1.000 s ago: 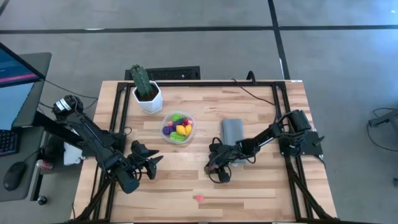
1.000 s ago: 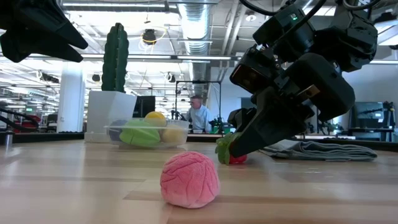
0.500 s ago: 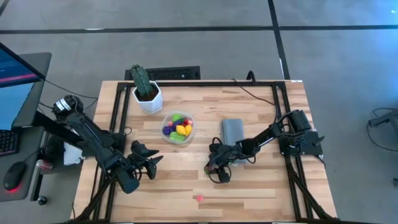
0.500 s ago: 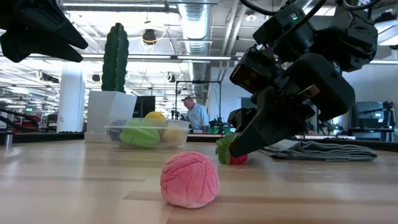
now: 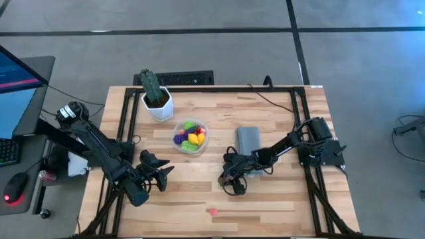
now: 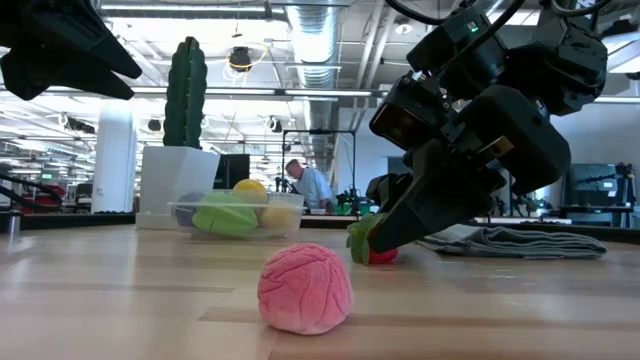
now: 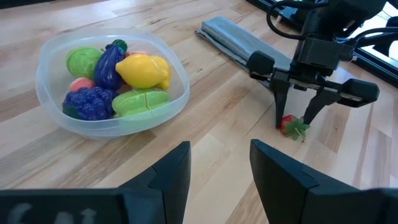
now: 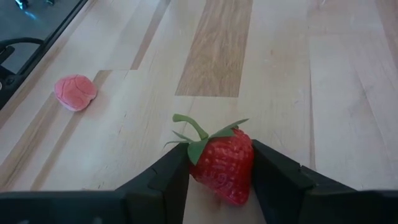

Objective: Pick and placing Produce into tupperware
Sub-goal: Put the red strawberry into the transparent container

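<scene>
Right gripper [image 8: 217,171] clamps the strawberry [image 8: 221,163] low on the table, well clear of the tupperware [image 5: 190,135]; grip looks shallow on a rounded toy, so lifting may squirt it out.

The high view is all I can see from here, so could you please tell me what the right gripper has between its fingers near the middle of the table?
Observer: The right gripper has a small red toy strawberry with a green leafy top between its fingers, low at the wooden table.
Operator: Thank you. What is that pink speck near the front edge?
Observer: A small pink, wrinkled round toy, lying loose on the table.
Operator: And what lies on top in the round clear plastic container?
Observer: In the container, a yellow lemon, a purple aubergine and purple grapes are visible.
</scene>
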Action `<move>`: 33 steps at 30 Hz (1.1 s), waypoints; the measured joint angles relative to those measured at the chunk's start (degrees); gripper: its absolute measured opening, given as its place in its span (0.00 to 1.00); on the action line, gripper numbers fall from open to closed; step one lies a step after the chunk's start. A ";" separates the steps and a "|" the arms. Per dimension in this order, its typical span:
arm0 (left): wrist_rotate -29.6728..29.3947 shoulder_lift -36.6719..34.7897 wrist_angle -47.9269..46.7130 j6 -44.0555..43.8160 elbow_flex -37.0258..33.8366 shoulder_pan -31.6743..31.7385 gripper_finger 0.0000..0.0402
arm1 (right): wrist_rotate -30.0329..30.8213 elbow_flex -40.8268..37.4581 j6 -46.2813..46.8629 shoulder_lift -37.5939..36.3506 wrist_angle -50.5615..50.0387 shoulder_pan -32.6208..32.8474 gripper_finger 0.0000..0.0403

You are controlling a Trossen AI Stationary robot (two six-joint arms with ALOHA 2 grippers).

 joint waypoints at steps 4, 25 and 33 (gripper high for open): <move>-0.04 0.00 0.00 0.02 0.00 0.00 0.39 | 0.02 0.00 -0.02 -0.02 0.00 0.00 0.46; -0.04 0.00 0.00 0.02 0.00 0.00 0.39 | 0.02 0.00 -0.02 -0.02 0.02 0.00 0.44; -0.04 0.00 0.00 0.02 0.00 0.00 0.39 | 0.02 0.00 -0.02 -0.02 0.02 0.00 0.46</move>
